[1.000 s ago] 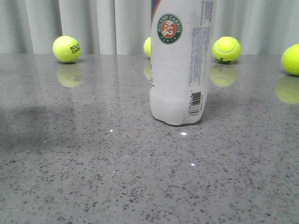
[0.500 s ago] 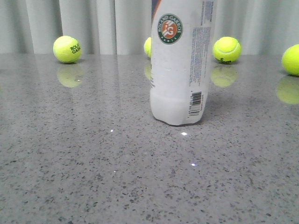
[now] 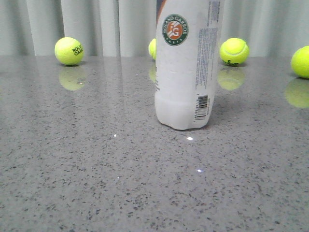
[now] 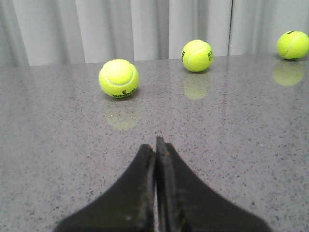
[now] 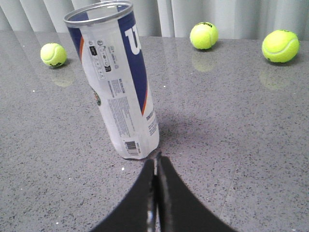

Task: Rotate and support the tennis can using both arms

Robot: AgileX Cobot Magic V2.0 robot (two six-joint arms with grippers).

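With both grippers, left and right, clenched empty, they should spread before bracing the upright tennis can at twelve o'clock.

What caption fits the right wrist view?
Shut right hand near upright open tennis can on grey table, three balls behind.

One tennis can. One grey desk. Four tennis balls in the front view: one at far left, one half hidden behind the can, one just right of the can, one cut by the right edge. Only three countable in each wrist view. Two grippers in all: left gripper, right gripper.
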